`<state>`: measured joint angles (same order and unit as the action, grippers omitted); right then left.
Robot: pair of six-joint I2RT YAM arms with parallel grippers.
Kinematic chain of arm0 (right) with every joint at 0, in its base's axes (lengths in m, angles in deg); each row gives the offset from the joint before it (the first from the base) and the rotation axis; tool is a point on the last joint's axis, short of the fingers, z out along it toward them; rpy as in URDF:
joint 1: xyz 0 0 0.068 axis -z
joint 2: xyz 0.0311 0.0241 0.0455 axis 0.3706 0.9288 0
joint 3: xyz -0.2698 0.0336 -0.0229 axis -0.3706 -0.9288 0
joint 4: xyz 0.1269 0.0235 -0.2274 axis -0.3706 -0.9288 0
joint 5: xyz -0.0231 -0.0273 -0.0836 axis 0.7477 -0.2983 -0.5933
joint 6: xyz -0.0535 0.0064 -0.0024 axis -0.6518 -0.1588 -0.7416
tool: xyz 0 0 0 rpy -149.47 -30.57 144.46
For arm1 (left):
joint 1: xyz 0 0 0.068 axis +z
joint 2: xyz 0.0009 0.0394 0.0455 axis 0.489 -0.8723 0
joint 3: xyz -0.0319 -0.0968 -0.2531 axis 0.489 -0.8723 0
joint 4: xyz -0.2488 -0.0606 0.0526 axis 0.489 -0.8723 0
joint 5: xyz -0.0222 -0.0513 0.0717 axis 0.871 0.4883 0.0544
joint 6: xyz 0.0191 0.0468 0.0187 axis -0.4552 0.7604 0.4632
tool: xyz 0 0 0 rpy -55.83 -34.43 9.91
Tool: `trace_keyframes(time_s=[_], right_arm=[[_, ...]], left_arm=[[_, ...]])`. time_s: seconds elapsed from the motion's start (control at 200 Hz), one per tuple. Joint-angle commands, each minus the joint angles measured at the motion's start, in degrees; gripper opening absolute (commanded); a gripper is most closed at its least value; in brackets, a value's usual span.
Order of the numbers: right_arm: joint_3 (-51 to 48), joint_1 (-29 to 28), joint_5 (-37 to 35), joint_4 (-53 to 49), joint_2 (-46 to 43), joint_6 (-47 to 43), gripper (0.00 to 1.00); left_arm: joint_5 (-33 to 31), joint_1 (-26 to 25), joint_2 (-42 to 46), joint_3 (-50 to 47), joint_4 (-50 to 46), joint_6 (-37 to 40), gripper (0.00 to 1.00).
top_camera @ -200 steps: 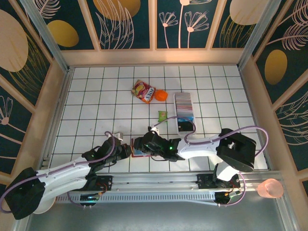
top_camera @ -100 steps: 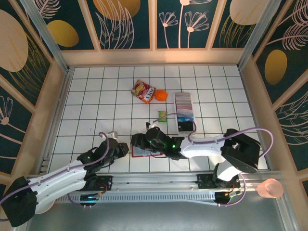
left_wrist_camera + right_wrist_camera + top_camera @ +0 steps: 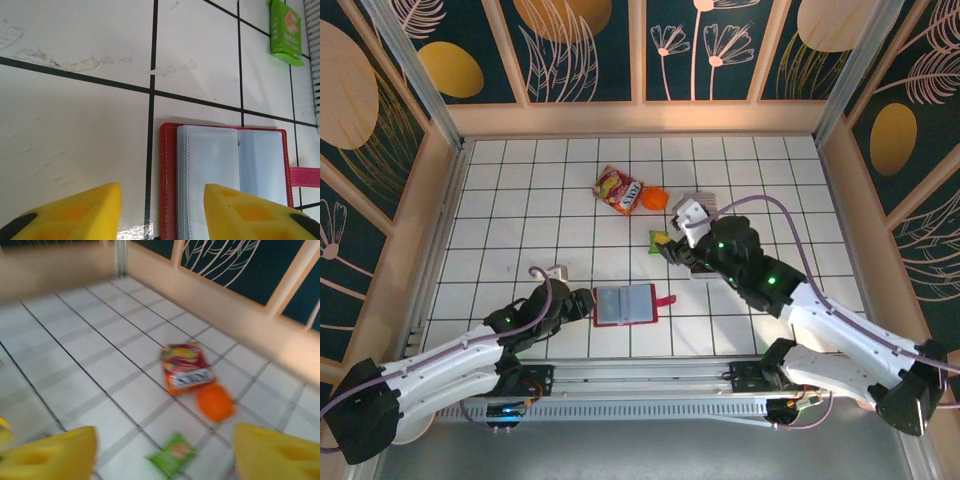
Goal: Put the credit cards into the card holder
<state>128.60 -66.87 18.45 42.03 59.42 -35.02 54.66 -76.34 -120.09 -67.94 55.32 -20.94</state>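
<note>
I see the white gridded table [image 3: 520, 200] from above, with both arms reaching out from its near edge.

The card holder [image 3: 625, 305] lies open and flat near the front centre of the table, red cover down and pale bluish pockets facing up, its snap tab pointing right. In the left wrist view the card holder [image 3: 230, 175] shows clear sleeves inside a red border.

The left gripper [image 3: 582, 303] sits just beside the holder's left edge. From its own camera, the left gripper [image 3: 162, 215] has its two yellow fingers [image 3: 65, 212] set apart. The holder's red left edge lies in the gap between them, but nothing is pinched.

The right gripper [image 3: 672, 250] is farther back and to the right, over the near part of a white tray [image 3: 692, 197] holding the credit cards [image 3: 708, 202] — the arm hides most of the stack. The right wrist view is blurred. There the right gripper [image 3: 165, 452] is spread wide and empty, its fingers [image 3: 50, 455] at the picture's lower corners.

A green packet [image 3: 658, 240] lies just beside that gripper. Beyond it, a red-and-yellow snack packet [image 3: 618, 190] and an orange object [image 3: 655, 199] sit next to each other — both well apart from the holder.
</note>
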Motion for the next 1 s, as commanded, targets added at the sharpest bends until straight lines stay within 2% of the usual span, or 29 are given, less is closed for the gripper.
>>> trace_keyframes(time_s=[0.0, 0.06, 0.14, 0.24, 0.275, 0.445, 0.681, 0.996], right_arm=[[1.89, 9.46, 3.20, -14.86, 3.66, -29.24, 0.79], [2.09, 13.34, 4.77, -17.88, 6.22, -35.80, 0.80], [0.15, 16.41, 2.93, -15.58, 8.55, -42.88, 0.85], [-0.79, 19.68, 3.26, -11.42, 11.42, -46.63, 0.86], [-0.52, 20.36, 5.46, -11.42, 12.70, -47.52, 0.87], [-0.66, 20.65, 4.70, -9.28, 18.57, -52.12, 0.88], [-0.70, 20.69, 3.75, -1.74, 24.37, -54.17, 0.87], [0.65, 20.43, 2.08, -0.06, 30.42, -57.70, 0.82]], left_arm=[[0.99, -0.29, -1.10, 1.28, 2.36, 1.35, 0.48], [1.36, -0.27, -1.68, 1.30, 2.89, 1.49, 0.49], [2.37, -0.31, -2.47, 1.29, 3.70, 1.65, 0.51], [3.29, -0.30, -3.33, 1.44, 4.18, 2.16, 0.51], [3.56, -0.30, -3.55, 1.52, 4.18, 2.30, 0.51], [5.95, -0.28, -4.26, 1.04, 5.35, 2.14, 0.48], [8.32, -0.29, -3.75, 0.96, 5.67, 1.86, 0.38], [10.31, -0.30, -3.65, 0.30, 5.93, 1.58, 0.35]])
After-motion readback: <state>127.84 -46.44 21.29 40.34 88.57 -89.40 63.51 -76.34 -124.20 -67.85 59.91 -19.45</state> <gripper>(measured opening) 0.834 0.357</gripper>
